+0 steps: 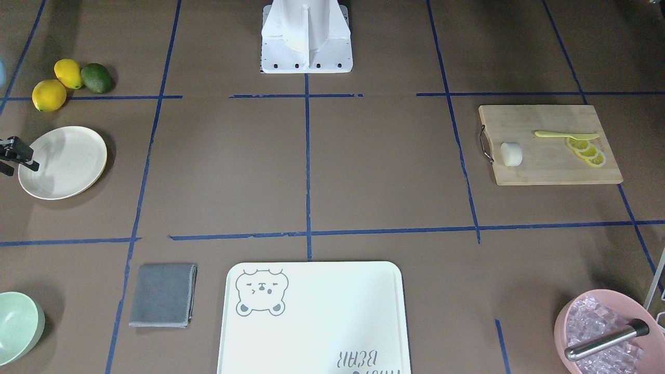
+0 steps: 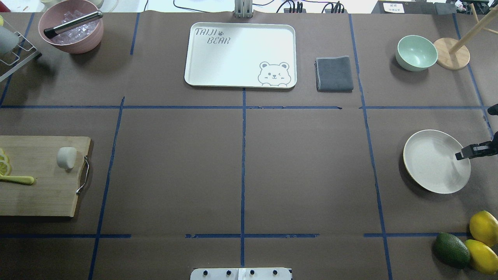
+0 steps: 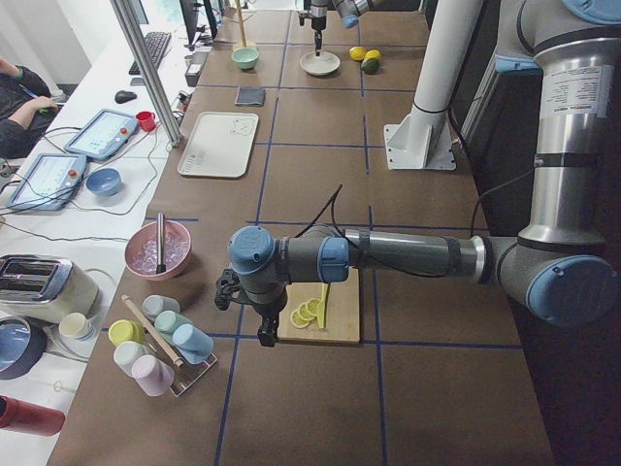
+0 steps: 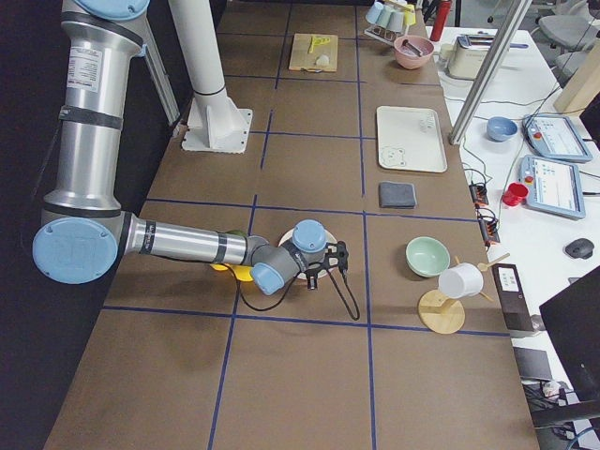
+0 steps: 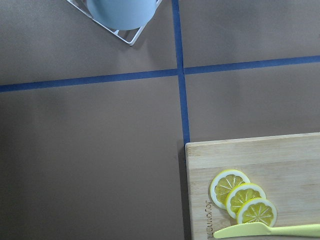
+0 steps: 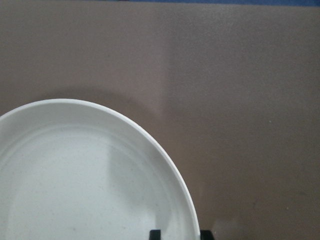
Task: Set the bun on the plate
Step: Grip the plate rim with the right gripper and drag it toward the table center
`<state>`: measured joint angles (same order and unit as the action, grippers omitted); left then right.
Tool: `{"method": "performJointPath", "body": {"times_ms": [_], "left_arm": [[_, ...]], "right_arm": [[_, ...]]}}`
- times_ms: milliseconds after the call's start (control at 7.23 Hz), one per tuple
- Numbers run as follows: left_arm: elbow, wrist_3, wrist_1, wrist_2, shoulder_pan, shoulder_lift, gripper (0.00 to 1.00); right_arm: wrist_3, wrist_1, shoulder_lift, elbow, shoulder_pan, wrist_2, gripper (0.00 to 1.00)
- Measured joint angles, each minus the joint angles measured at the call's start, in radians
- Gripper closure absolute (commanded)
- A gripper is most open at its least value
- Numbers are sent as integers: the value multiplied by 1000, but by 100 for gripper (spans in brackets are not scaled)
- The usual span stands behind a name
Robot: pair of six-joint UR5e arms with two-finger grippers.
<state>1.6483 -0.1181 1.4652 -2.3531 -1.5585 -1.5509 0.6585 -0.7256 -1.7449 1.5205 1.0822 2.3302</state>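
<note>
Zero steps done: your bun [image 1: 511,154] sits on the cutting board [image 1: 550,169], plate [image 1: 62,162] bare; pick and carry remain. Right gripper [image 6: 180,235] at plate rim, fingers apart, empty; left gripper [image 3: 264,330]: wide open, empty.

Lemons [image 2: 482,237], avocado [image 2: 452,250]: near the right gripper [image 2: 465,153], on its robot-ward side.
Mint bowl [image 2: 416,52]: beyond the gripper.
Grey cloth [image 2: 334,74], bear tray [image 2: 218,66]: farther off, side by side.
Cutting board [image 1: 550,166]: well apart, across the table; carries lemon slices [image 1: 587,150] and a yellow knife [image 1: 563,135].
Pink bowl [image 2: 78,48]: farthest; ice and a metal tool [image 2: 74,23] inside.
</note>
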Motion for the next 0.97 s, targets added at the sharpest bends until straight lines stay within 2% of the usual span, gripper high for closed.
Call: {"method": "performJointPath", "body": {"times_ms": [415, 691, 968], "left_arm": [[-2, 0, 2, 0, 2, 0, 0], [-2, 0, 3, 0, 3, 0, 0], [-3, 0, 3, 0, 3, 0, 0]], "right_arm": [[0, -1, -10, 24, -2, 9, 100], [17, -7, 4, 60, -4, 52, 100], [177, -6, 76, 90, -38, 60, 100]]}}
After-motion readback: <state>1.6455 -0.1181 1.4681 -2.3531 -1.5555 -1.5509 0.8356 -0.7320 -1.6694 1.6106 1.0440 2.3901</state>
